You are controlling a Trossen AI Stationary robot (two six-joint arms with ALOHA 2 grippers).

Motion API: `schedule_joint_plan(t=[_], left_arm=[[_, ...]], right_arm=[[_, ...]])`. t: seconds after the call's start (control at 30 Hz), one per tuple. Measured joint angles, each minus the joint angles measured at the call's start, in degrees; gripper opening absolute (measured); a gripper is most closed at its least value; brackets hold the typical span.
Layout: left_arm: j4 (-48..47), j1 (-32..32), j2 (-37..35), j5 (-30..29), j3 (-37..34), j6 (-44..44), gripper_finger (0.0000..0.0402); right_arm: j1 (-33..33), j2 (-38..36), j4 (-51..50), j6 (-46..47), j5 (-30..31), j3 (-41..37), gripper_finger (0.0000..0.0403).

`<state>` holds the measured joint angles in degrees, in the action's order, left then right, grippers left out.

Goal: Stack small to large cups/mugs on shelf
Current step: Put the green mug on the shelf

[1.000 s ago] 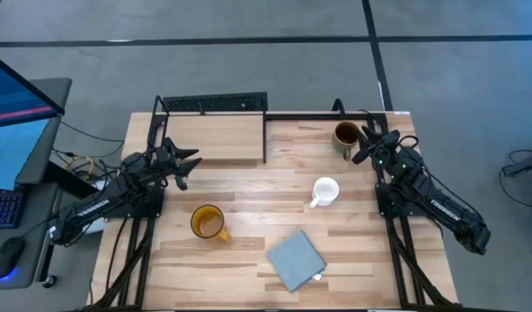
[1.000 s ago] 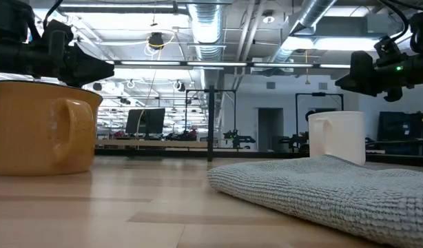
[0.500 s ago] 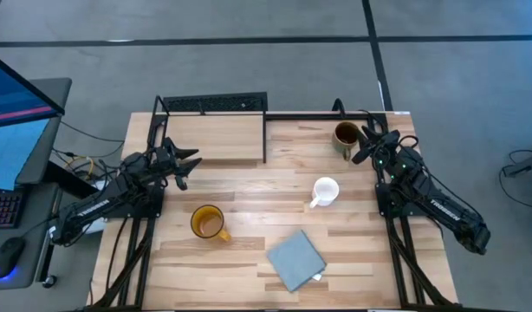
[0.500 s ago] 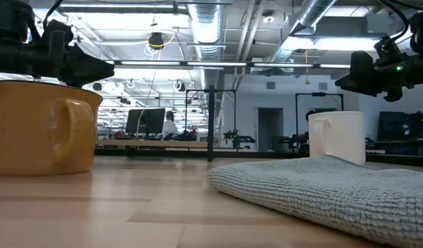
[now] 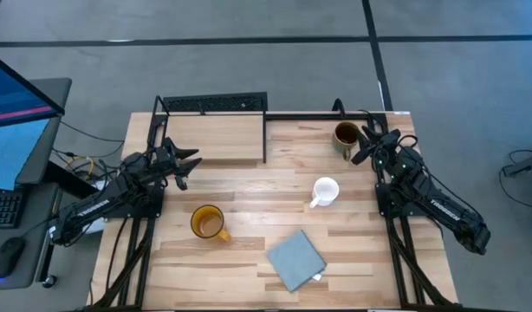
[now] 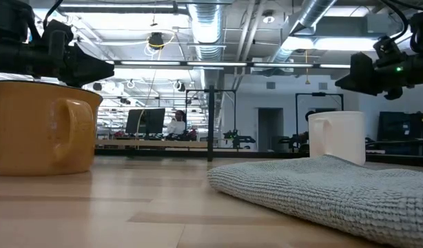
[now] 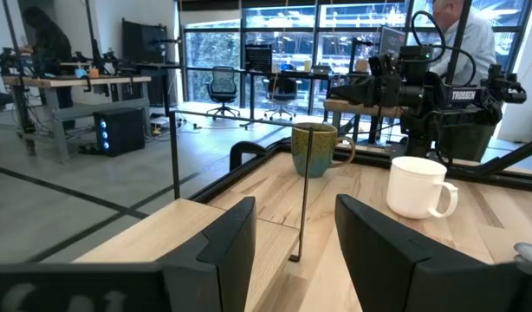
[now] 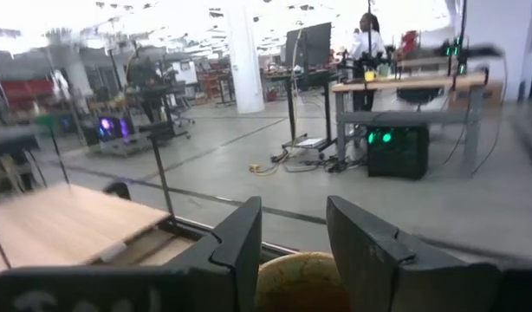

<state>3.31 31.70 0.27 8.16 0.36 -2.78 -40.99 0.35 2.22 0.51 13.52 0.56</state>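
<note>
The small white mug [image 5: 324, 191] stands upright on the table right of centre; it also shows in the left wrist view [image 7: 417, 186]. The yellow-orange mug [image 5: 207, 223] stands upright at the near left. The olive-brown mug [image 5: 345, 136] stands upright at the far right. The light-wood shelf [image 5: 216, 137] with its black frame sits at the far left. My left gripper [image 5: 190, 159] is open and empty, hovering by the shelf's near edge. My right gripper [image 5: 363, 143] is open, just right of the olive-brown mug, whose rim [image 8: 302, 279] shows between its fingers.
A folded grey cloth [image 5: 296, 259] lies near the table's near edge, right of the yellow-orange mug. A desk with a monitor [image 5: 19, 108] and a mouse stands left of the table. People show far off in the room behind.
</note>
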Motion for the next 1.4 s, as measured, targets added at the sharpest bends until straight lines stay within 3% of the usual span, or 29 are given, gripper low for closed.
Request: schedule_joint_plan(t=[0.1,1.4], left_arm=[[0.0,0.0,0.0,0.0,0.0,0.0,0.0151],[0.0,0.0,0.0,0.0,0.0,0.0,0.0151]], right_arm=[[0.0,0.0,0.0,-3.7,0.0,0.0,0.0154],[0.0,0.0,2.8,-5.0,0.0,0.0,0.0154]])
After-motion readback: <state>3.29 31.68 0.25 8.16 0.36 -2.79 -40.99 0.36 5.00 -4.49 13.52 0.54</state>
